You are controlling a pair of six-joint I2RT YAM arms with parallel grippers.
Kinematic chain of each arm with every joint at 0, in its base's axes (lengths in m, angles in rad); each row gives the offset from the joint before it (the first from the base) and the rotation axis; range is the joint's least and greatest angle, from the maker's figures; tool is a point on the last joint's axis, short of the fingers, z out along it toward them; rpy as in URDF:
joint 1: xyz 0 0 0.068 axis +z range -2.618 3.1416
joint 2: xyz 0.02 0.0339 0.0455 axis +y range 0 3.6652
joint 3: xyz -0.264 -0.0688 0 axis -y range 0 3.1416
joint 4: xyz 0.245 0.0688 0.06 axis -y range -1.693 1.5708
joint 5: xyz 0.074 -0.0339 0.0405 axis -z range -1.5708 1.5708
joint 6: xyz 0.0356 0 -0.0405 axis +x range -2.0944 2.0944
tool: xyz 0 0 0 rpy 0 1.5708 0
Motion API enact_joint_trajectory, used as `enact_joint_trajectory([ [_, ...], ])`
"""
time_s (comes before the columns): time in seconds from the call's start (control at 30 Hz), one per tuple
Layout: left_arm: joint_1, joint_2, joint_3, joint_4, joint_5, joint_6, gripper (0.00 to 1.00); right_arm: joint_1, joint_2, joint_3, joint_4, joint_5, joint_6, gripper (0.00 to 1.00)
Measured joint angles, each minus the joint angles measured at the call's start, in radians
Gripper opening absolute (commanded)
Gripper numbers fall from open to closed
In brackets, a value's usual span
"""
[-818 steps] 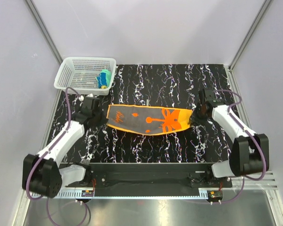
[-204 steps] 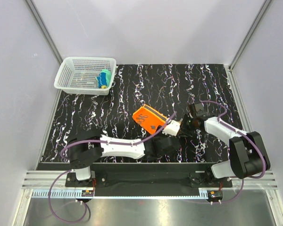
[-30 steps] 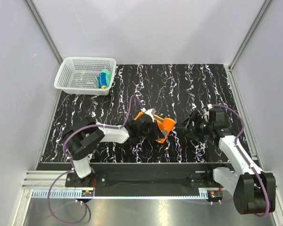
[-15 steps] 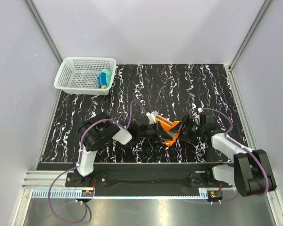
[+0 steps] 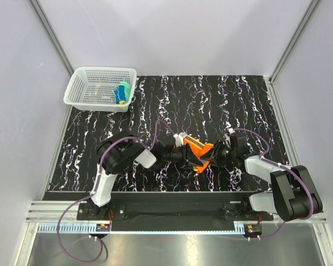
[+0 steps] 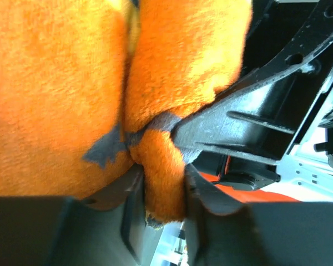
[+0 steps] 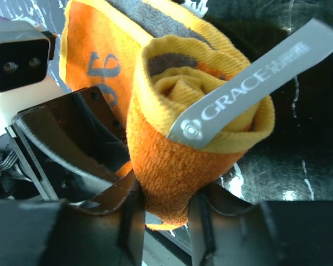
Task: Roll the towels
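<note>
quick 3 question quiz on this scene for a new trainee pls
1. True or false: the orange towel lies flat and unrolled.
2. Where is the yellow-and-teal towel? a) in the white basket b) on the bare table c) under the orange towel
3. Fill in: the grey label across the roll's end reads ____.
Key: 1 false; 2 a; 3 GRACE

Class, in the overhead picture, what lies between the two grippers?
The rolled orange towel, between the left gripper and the right gripper in the top view; each wrist view shows it pinched.
</note>
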Motion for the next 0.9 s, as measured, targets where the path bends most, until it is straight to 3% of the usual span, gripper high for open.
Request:
enact_joint_trajectory([
  [0.1,0.003,-0.031,0.001,-0.088,-0.004,0.062,0.51,0.004,0.001,0.0,-0.008,0.014,-0.002,0.32],
  [0.23,0.002,-0.166,0.029,-0.374,-0.074,0.222,0.56,0.011,0.001,0.015,-0.034,0.026,-0.013,0.31],
  [0.37,-0.021,-0.323,0.114,-0.678,-0.27,0.406,0.56,0.019,0.001,0.045,-0.08,0.029,-0.032,0.3],
  [0.5,-0.095,-0.447,0.173,-0.87,-0.542,0.562,0.56,0.027,0.02,0.091,-0.148,0.039,-0.051,0.29],
  [0.63,-0.257,-0.484,0.21,-0.951,-0.802,0.708,0.56,0.036,0.066,0.14,-0.208,0.047,-0.062,0.28],
  [0.7,-0.341,-0.477,0.218,-0.962,-0.894,0.773,0.61,0.04,0.089,0.165,-0.239,0.048,-0.067,0.27],
  [0.9,-0.435,-0.328,0.325,-0.989,-1.012,0.858,0.69,0.056,0.114,0.21,-0.304,0.055,-0.074,0.27],
])
